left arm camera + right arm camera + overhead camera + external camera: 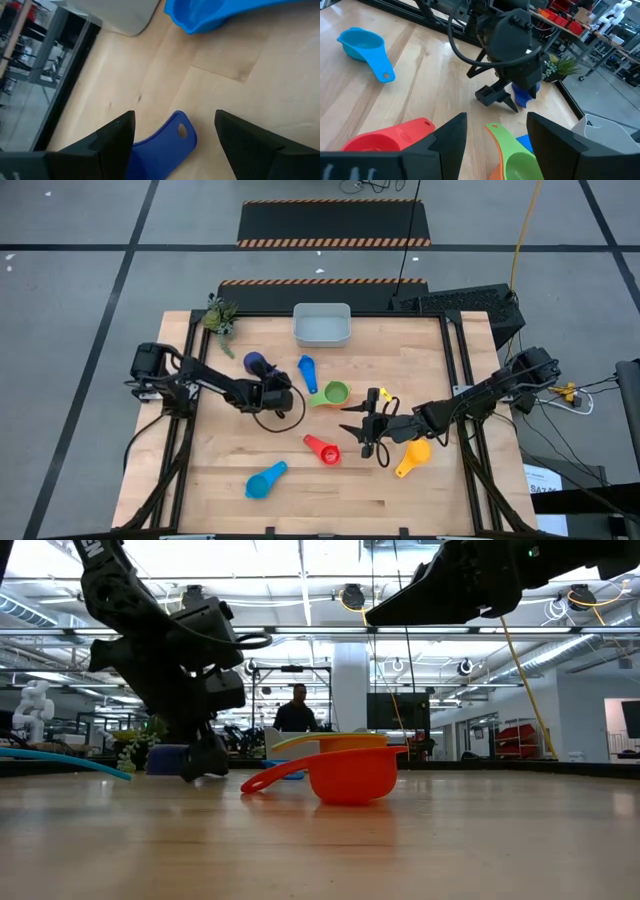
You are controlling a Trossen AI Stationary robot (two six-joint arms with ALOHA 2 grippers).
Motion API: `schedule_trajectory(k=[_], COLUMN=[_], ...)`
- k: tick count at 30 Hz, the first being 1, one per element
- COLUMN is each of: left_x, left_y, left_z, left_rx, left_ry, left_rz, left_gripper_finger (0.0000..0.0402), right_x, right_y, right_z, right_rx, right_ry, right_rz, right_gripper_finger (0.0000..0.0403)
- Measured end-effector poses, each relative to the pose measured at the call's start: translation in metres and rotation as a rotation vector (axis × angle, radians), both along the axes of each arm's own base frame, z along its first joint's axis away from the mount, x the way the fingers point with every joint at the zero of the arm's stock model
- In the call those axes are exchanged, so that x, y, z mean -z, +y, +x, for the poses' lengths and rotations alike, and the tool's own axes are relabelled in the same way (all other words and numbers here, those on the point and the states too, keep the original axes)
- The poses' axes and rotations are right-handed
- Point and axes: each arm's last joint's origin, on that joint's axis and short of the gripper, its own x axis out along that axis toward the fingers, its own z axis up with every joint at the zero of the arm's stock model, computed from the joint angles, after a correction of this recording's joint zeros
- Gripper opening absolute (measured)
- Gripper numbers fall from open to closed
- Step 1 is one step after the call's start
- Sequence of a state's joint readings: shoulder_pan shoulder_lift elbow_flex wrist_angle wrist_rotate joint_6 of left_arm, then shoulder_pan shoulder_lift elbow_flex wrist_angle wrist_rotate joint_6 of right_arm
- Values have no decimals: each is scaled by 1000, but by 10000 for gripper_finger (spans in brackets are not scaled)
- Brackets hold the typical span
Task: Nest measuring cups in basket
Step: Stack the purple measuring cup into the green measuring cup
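The navy measuring cup (pixel 257 363) lies on the table left of the middle. My left gripper (pixel 175 136) is low over it and open. Its fingers stand on either side of the cup's holed handle (pixel 172 137), with a gap showing on one side. The blue cup (pixel 307 370), green cup (pixel 335 393), red cup (pixel 322 448), light blue cup (pixel 266 480) and an orange-yellow cup (pixel 412 455) lie scattered on the wood. The pale basket (pixel 321 325) stands at the far edge. My right gripper (pixel 365 430) hovers open above the red and green cups.
A small green plant (pixel 220 315) stands at the table's far left corner. A small yellow piece (pixel 384 395) lies next to my right gripper. Bare wood lies along the near edge. A person (pixel 296 710) stands in the room beyond the table.
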State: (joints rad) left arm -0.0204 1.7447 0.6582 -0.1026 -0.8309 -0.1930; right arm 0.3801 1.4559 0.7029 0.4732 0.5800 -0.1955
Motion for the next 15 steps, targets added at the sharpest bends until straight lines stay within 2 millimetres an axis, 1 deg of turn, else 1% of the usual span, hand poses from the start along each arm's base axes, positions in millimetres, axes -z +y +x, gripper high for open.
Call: schedule_trajectory(k=[11, 15], left_x=[-4, -4], left_y=[14, 17], left_z=[3, 3], left_rx=[-23, -22], left_ry=[47, 60], left_rz=[-73, -103], left_gripper_finger=[274, 249], right_x=[0, 0], right_y=[0, 0], right_z=[0, 0], right_rx=[1, 0], right_ry=[-1, -1], right_rz=[3, 3], right_gripper_finger=[201, 201])
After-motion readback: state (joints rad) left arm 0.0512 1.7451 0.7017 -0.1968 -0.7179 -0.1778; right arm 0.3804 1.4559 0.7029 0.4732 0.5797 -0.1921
